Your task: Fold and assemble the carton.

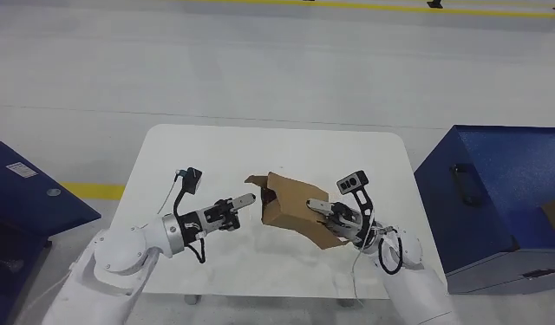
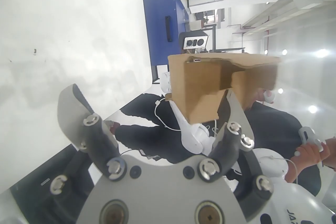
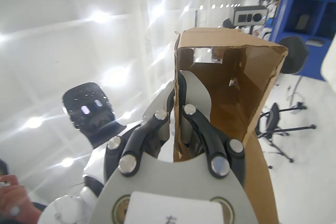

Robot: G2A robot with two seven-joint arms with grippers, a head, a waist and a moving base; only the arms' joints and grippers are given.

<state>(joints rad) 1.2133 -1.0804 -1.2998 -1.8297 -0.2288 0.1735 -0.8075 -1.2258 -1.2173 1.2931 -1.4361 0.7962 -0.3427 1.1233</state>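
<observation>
Carton [image 1: 290, 205] hangs over the middle of your white surface [image 1: 199, 152], and it looks lifted rather than resting there. It is a brown corrugated sleeve, half opened into a box shape. In the top view it lies tilted, its length running from 10 o'clock to 4 o'clock. A small flap juts out at the 10 o'clock end, and the cut edges look rough and slightly torn. Your right jaws are clamped on one side wall at the 4 o'clock end. One of the fingers [image 3: 197, 93] is inside the open mouth, the other is outside, and the cardboard is pinched between them. From that wrist you look straight down the hollow, bare brown interior. Your left jaws stand wide apart and hold nothing, at the carton's 9 o'clock just beside the end flap. From the left wrist, one of its fingers [image 2: 236, 109] lies close under the carton's lower edge, and you cannot tell whether it touches. A blue bin [image 1: 486, 204] stands at 3 o'clock off the surface.
</observation>
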